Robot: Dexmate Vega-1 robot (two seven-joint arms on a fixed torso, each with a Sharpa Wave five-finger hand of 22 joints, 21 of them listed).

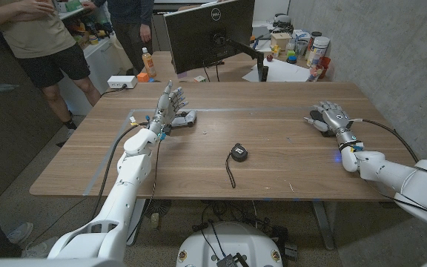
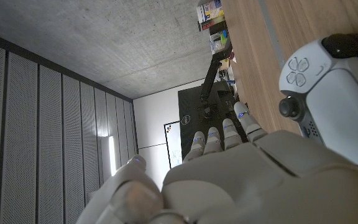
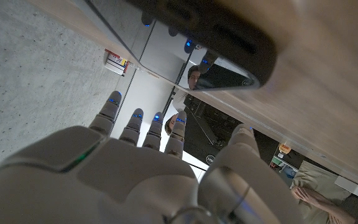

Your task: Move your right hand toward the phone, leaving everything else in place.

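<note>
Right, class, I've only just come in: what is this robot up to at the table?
A two-armed robot stands at a wooden table. Its right hand is over a dark, glossy phone near the table's right edge, fingers spread, apparently holding nothing. Its left hand is raised, fingers apart, beside a white game controller. A small black tape measure with a cord lies untouched mid-table.

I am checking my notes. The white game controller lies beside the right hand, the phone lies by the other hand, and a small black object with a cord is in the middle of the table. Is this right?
Not quite: swap the hands. The head view shows the white game controller beside the left hand, and the phone by the right hand. The small black object with a cord is mid-table, as you wrote.
</note>
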